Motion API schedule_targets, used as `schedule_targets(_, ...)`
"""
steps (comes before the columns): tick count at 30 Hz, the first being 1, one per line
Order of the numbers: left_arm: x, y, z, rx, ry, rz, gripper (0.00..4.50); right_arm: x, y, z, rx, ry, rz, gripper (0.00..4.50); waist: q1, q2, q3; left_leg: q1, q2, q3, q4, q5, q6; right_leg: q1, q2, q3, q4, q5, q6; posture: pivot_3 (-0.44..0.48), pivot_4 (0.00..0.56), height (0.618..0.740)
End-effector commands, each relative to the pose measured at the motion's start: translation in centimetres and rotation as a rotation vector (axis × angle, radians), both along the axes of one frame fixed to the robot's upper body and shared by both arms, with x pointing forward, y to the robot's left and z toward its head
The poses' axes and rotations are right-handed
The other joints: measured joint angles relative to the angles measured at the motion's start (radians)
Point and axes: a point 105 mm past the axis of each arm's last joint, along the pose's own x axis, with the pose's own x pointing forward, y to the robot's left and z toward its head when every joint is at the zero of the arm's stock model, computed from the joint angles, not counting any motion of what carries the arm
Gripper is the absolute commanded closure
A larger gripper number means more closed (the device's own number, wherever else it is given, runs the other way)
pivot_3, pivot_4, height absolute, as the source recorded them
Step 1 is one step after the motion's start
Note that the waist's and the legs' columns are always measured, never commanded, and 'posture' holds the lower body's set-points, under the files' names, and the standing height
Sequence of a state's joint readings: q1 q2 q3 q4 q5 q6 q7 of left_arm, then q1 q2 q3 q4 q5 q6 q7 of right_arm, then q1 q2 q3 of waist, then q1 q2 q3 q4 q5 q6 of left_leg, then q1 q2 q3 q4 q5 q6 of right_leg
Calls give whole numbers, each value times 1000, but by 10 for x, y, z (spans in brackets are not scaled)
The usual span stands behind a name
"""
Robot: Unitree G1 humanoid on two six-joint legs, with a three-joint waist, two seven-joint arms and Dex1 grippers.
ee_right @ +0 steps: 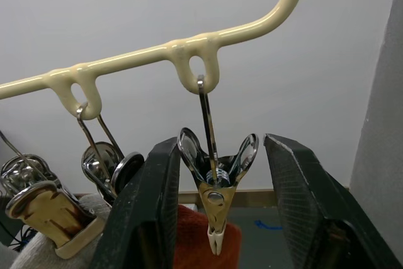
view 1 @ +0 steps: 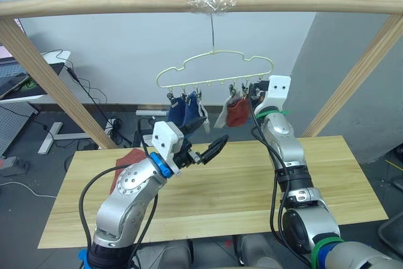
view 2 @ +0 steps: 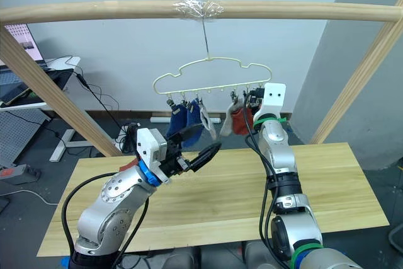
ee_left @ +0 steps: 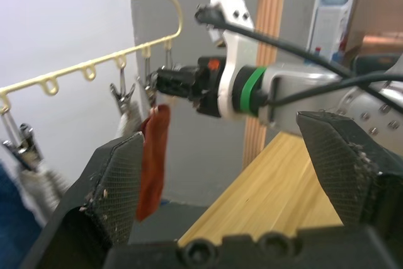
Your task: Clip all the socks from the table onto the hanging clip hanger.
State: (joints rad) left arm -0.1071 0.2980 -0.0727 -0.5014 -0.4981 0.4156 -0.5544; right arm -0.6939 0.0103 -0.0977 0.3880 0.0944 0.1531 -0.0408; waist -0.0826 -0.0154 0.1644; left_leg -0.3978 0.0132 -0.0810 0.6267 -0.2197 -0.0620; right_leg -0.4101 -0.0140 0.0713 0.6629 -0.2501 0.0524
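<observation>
- Right arm raised upright from the table [view 1: 327, 174]; right gripper [ee_right: 217, 218] at the clip hanger [view 1: 214, 67], fingers spread either side of the end clip [ee_right: 217, 190], not pressing it.
- Left arm bent, forearm angled up over the table; left gripper [view 1: 211, 150] spread wide, holding nothing.
- Hanger's bar runs level, left to right, hung from the wooden pole [view 1: 94, 5].
- Blue socks [view 1: 184, 113], a grey sock [view 1: 203, 118] and a rust-red sock [view 1: 237, 113] hang straight down from clips.
- Another rust-red sock [view 1: 129, 162] lies flat on the table's left side.

Pale yellow-green clip hanger [view 1: 214, 69] hung by hook, clips holding two blue socks [view 1: 184, 111], a grey sock [view 1: 203, 113], another grey [view 1: 220, 116], one rust-red sock [view 1: 237, 113]. Second rust-red sock [view 1: 129, 159] flat on pale wooden table [view 1: 264, 181].
</observation>
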Motion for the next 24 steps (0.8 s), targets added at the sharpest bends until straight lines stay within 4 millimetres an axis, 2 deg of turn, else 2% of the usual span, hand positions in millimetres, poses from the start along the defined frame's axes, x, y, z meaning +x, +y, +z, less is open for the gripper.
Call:
schedule_targets(1, -4, -2, 14, -22, -48, -12, 191, -2, 2, 28, 18, -93, 7, 2539, 0, 0, 0, 0, 0, 0, 0, 0, 0, 0, 0, 0, 0, 0, 0, 3, 113, 740)
schedule_targets(3, -4, -2, 13, -14, -48, -13, 191, -1, 2, 28, 19, -92, 8, 2909, 0, 0, 0, 0, 0, 0, 0, 0, 0, 0, 0, 0, 0, 0, 0, 3, 113, 740)
schedule_targets(7, -3, -1, 12, -6, -48, -14, 191, -1, 3, 30, 21, -97, 10, 4257, 0, 0, 0, 0, 0, 0, 0, 0, 0, 0, 0, 0, 0, 0, 0, 3, 113, 740)
schedule_targets(8, -3, -2, 12, -6, -47, -14, 191, -1, 3, 30, 20, -100, 11, 4351, 0, 0, 0, 0, 0, 0, 0, 0, 0, 0, 0, 0, 0, 0, 0, 4, 114, 740)
schedule_targets(20, -6, -4, 10, 0, -47, -8, 191, -3, 1, 29, -25, -105, 12, 4348, 0, 0, 0, 0, 0, 0, 0, 0, 0, 0, 0, 0, 0, 0, 0, 4, 114, 740)
schedule_targets(24, -5, -4, 10, 3, -48, -6, 191, -3, 3, 32, -30, -117, 20, 3053, 0, 0, 0, 0, 0, 0, 0, 0, 0, 0, 0, 0, 0, 0, 0, 4, 114, 740)
